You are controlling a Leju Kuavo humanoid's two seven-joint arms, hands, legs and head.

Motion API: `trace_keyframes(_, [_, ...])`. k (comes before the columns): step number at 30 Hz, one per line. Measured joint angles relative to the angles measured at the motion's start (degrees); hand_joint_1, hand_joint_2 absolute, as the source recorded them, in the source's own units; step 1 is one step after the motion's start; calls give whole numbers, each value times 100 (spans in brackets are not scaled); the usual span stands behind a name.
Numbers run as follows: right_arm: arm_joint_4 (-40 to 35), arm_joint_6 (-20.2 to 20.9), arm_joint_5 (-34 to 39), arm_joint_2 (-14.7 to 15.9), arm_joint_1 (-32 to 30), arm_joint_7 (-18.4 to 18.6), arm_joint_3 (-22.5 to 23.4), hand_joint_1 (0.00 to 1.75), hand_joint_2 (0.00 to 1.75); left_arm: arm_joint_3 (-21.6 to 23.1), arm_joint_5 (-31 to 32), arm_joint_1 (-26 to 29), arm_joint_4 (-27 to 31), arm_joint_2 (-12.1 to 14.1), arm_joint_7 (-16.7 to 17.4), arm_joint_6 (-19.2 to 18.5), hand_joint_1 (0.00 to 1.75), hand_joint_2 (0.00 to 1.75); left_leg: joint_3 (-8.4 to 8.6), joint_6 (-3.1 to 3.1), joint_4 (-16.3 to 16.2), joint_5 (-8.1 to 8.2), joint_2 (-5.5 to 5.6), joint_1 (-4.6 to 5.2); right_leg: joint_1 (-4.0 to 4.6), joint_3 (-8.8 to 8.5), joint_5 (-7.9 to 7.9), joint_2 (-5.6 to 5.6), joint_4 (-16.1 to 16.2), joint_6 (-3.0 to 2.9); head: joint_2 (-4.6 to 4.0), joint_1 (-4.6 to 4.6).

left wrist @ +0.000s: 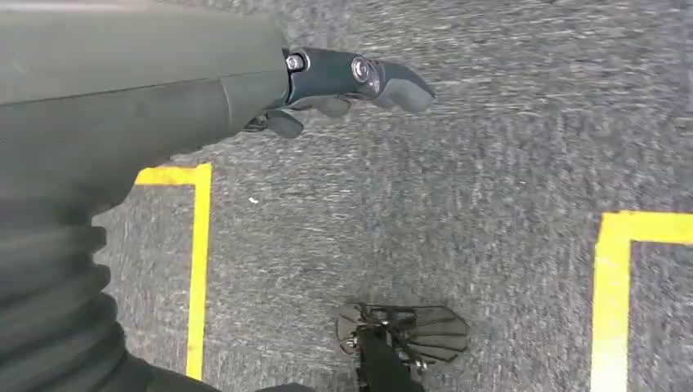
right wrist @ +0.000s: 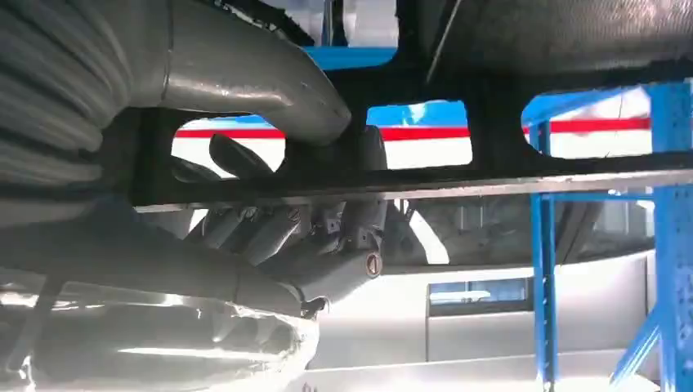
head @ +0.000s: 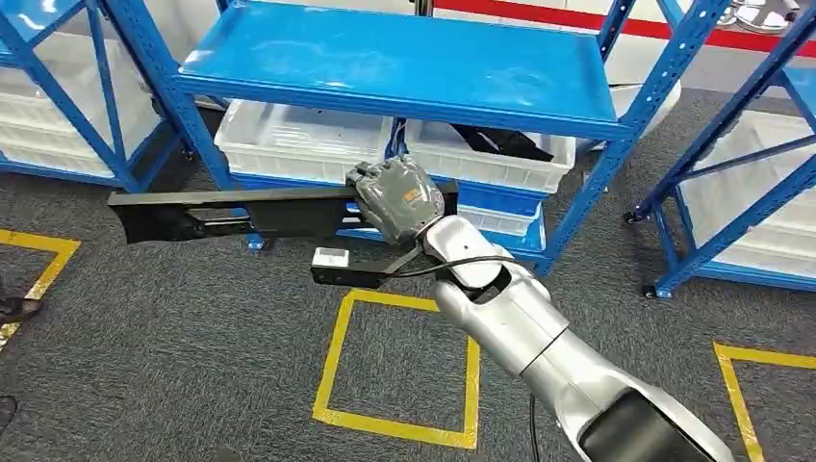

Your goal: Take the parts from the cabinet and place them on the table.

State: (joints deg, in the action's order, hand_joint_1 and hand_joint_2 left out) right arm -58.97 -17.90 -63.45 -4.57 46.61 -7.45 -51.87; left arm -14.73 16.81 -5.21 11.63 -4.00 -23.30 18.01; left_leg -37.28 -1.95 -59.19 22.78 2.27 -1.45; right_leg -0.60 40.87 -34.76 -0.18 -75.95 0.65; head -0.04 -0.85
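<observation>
A: Where is the part?

B: The long black part (head: 241,212) is in the right hand (head: 399,197). The fingers (right wrist: 245,237) wrap around it. It hangs level in the air, in front of the blue cabinet (head: 404,67), over the grey floor.

A: So it is out already?

B: I think so. It still must go on the table, and I see no table here.

A: And the left hand (left wrist: 343,86)?

B: It holds nothing. Its fingers curl in a little.

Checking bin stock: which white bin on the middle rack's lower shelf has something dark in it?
The right-hand white bin, beside the rack's right post: a dark item lies in it. The left white bin shows only pale contents.
</observation>
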Motion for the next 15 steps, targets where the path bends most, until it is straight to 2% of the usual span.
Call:
trace_keyframes(1, [0, 4, -2, 7, -7, 0, 0, 175, 175, 0, 0, 1, 0, -2, 0, 0, 0, 175, -2, 8, -1, -11, 67, 3, 0, -146, 170, 7, 318, 47, 0, -2])
trace_keyframes(2, [-2, 2, -2, 6, -3, 0, 0, 175, 175, 0, 2, 0, 0, -2, 0, 0, 0, 175, -2, 24, -1, -23, 131, 4, 3, -385, 377, 38, 802, 84, 0, 0])
trace_keyframes(3, [-11, 2, -2, 4, 4, 0, 4, 175, 175, 0, 2, -2, 0, -4, 0, -2, 0, 175, -2, 45, -1, -36, 187, 4, -6, -671, 589, 132, 1373, 100, 0, -2])
trace_keyframes(4, [-17, 2, -2, 7, 11, 0, 11, 175, 175, 0, 2, -2, 0, -7, 0, 0, 0, 175, -17, 72, -2, -53, 225, 2, -26, -859, 683, 355, 1761, 81, 0, 2])
trace_keyframes(5, [-20, 2, -2, 4, 16, 0, 11, 175, 175, 0, 2, -4, 0, -7, 0, -2, 0, 175, -38, 101, -22, -60, 281, 41, 2, -863, 713, 336, 1823, 44, 0, -2])
trace_keyframes(8, [-22, 4, -9, -2, 16, 0, 11, 175, 175, -2, 7, 19, 0, -7, 0, -2, 0, 175, -78, 220, 41, -138, 385, 6, 24, -854, 767, 209, 1811, -39, 0, -2])
trace_keyframes(9, [-24, 4, -11, -13, 22, 2, 11, 175, 175, -7, 7, 22, 0, 9, 2, -2, 0, 175, -110, 237, 10, -125, 333, -7, -92, -870, 820, 151, 1869, -111, 0, -6])
trace_keyframes(10, [-30, 4, -11, -35, 22, 4, 11, 175, 175, -9, 7, 26, 0, 9, 2, -2, 0, 175, -146, 251, -88, -32, 70, 28, -82, -877, 833, 107, 1880, -142, 0, -24])
trace_keyframes(11, [-35, 4, -15, -39, 34, 9, 13, 175, 175, -9, 9, 22, 0, 9, 4, -2, 0, 175, -259, 271, -385, 196, -105, 25, -71, -875, 841, 70, 1880, -198, 0, -48])
trace_keyframes(12, [-35, 4, -22, -44, 32, 15, 13, 175, 175, -11, 9, 16, 0, 9, 7, -4, 0, 175, -447, 293, -845, 454, -176, 13, -55, -875, 840, 12, 1879, -199, 0, -41])
trace_keyframes(13, [-35, 4, -26, -42, 19, 17, 13, 175, 175, -11, 13, 16, 0, 9, 9, -4, 0, 175, -664, 312, -1344, 677, -199, 10, -40, -870, 839, -43, 1878, -201, 0, -33])
trace_keyframes(14, [-33, 4, -50, -42, -4, 22, 11, 175, 175, -11, 22, 18, 0, 4, 13, -7, 0, 175, -824, 328, -1712, 802, -204, 7, -27, -865, 838, -107, 1876, -203, 0, -44])
trace_keyframes(15, [-33, 4, -68, -42, -27, 28, 9, 175, 175, -11, 28, 20, 0, 4, 22, -7, 0, 175, -847, 334, -1793, 784, -205, 3, -17, -866, 836, -160, 1876, -203, 0, -35])
